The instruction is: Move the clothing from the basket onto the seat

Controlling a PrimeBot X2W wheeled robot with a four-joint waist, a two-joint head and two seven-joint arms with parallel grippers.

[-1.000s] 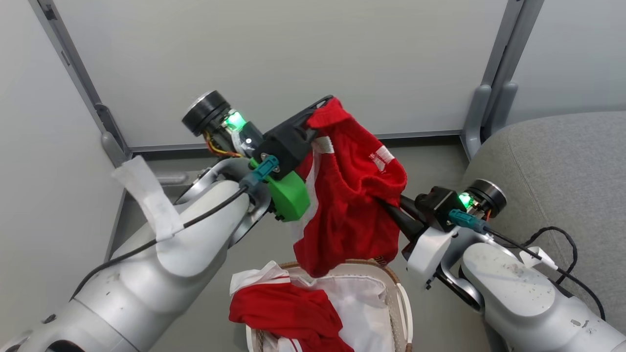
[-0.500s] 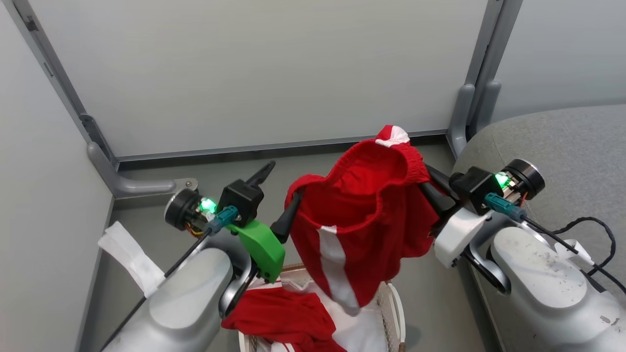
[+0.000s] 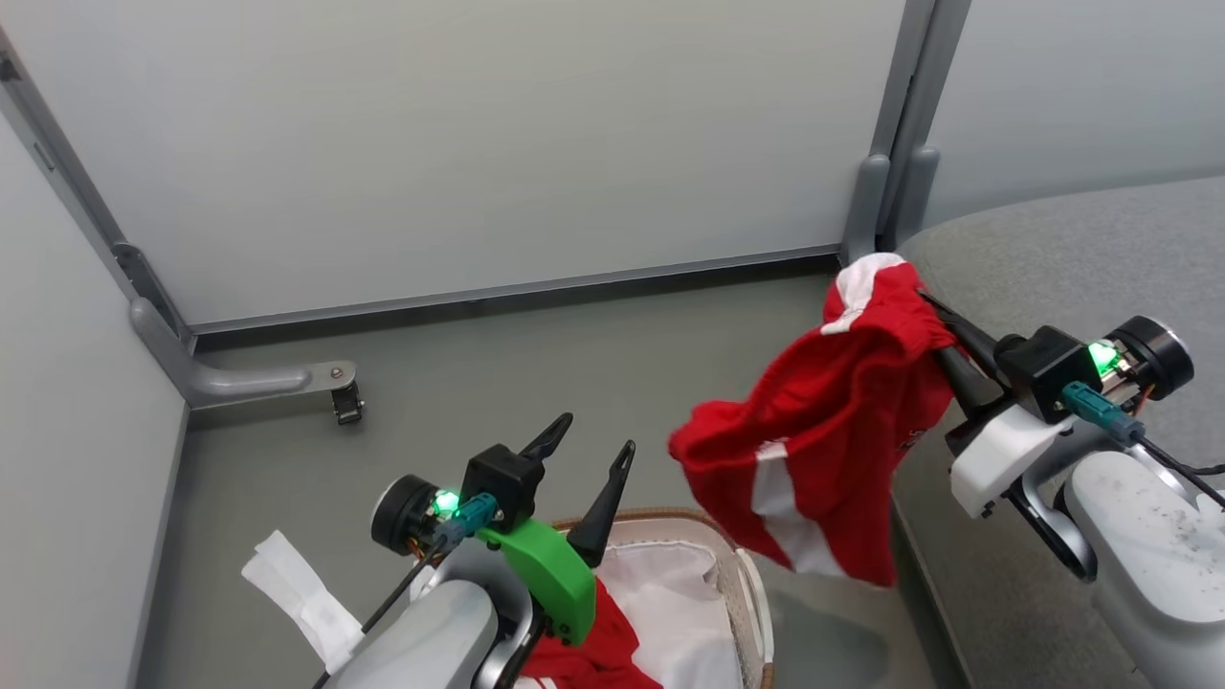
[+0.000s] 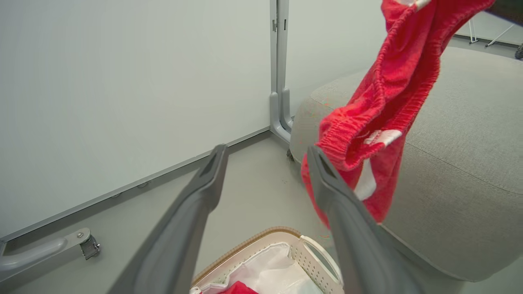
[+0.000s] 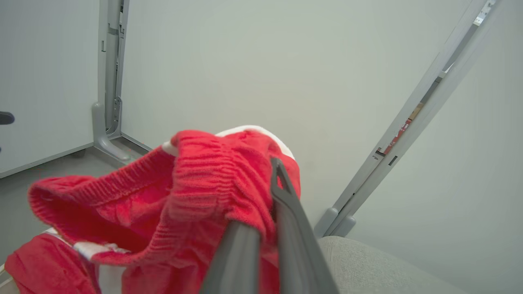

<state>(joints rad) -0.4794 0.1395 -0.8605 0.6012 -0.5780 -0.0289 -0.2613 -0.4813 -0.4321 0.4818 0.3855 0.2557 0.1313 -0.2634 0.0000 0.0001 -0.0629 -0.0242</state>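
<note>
A red garment with white stripes (image 3: 833, 431) hangs in the air by its elastic waistband, clear of the basket (image 3: 742, 593) and just beside the rounded edge of the grey seat (image 3: 1053, 268). The right gripper (image 3: 933, 311) has its two dark fingers pressed together on that waistband. More red clothing (image 3: 598, 651) lies in the basket on the white liner (image 3: 670, 612). Above the basket's far rim, the left gripper (image 3: 595, 435) stands with its fingers spread wide, holding nothing, over the grey floor (image 3: 478, 383).
</note>
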